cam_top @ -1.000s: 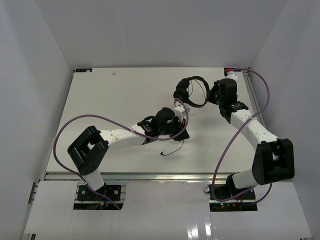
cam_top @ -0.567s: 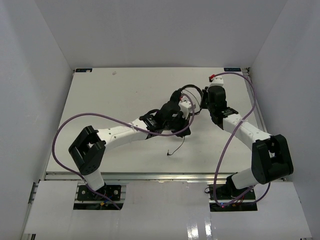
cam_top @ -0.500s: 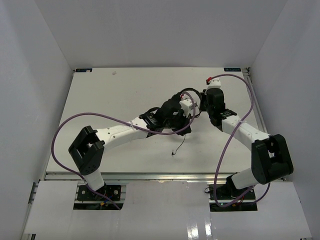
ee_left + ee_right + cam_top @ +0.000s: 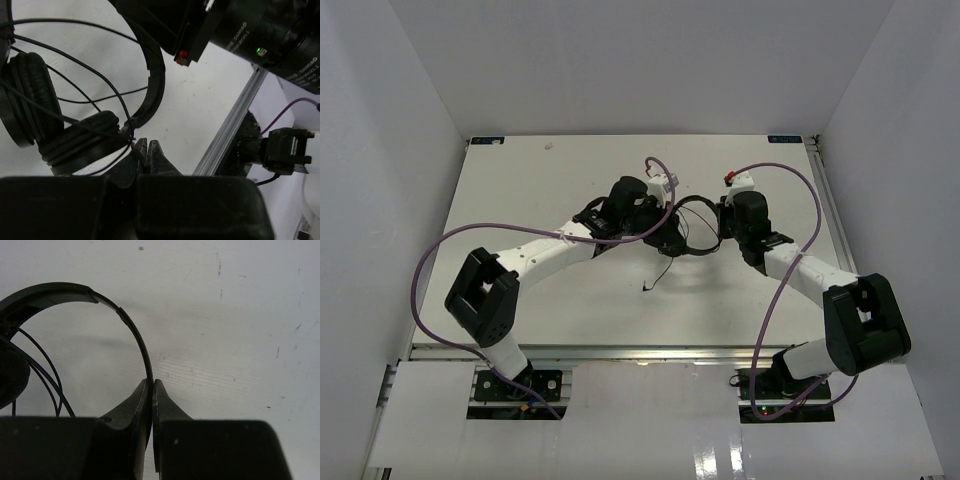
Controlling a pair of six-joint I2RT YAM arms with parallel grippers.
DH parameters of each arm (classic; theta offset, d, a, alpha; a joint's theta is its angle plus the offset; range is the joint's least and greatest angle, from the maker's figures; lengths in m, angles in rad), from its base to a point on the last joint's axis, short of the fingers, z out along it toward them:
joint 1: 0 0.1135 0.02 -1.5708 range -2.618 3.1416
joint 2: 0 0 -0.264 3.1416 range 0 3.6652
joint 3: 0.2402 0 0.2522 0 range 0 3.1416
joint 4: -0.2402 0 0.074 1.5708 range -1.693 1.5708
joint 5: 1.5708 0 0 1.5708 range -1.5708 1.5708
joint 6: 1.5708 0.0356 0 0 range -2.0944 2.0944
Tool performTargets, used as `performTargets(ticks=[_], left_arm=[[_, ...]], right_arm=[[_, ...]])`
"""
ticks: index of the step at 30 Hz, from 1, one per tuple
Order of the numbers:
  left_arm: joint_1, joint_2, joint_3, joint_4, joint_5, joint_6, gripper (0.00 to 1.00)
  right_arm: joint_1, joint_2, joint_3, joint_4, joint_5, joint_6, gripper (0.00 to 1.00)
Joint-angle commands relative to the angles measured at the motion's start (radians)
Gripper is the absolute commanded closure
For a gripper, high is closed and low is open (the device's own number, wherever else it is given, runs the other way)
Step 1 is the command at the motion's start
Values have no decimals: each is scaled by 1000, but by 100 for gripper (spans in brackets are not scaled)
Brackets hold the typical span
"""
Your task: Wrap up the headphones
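The black headphones (image 4: 696,203) hang between my two grippers over the middle of the table (image 4: 520,200). In the right wrist view my right gripper (image 4: 152,384) is shut on the thin headband (image 4: 131,327). The left gripper (image 4: 146,146) is shut on the thin black cable (image 4: 75,65), close under the two padded earcups (image 4: 30,100). Several cable strands cross the headband's arc (image 4: 156,75). From above, the left gripper (image 4: 672,238) sits just left of the headphones and the right gripper (image 4: 722,228) just right. The loose cable end (image 4: 656,278) trails onto the table below them.
Thick purple robot cables (image 4: 500,232) loop over both arms. The right arm's black wrist (image 4: 260,25) hangs close above the headphones in the left wrist view. An aluminium rail (image 4: 230,125) runs along the table's near edge. White walls (image 4: 410,150) enclose the table on three sides.
The right gripper has carried the headphones a little down and to the left. The left wrist swung up and left, still holding the cable, whose loose end shifted slightly.
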Motion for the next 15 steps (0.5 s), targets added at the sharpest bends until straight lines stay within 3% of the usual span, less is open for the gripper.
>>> performTargets(ticks=[1, 9, 15], left_arm=[[34, 8, 10, 217, 152, -146, 100], [55, 150, 128, 263, 241, -245, 93], [114, 167, 182, 89, 300, -172, 90]], right_arm=[[3, -42, -20, 55, -59, 8, 92], [3, -13, -34, 61, -62, -2, 92], [3, 4, -42, 63, -61, -21, 92]])
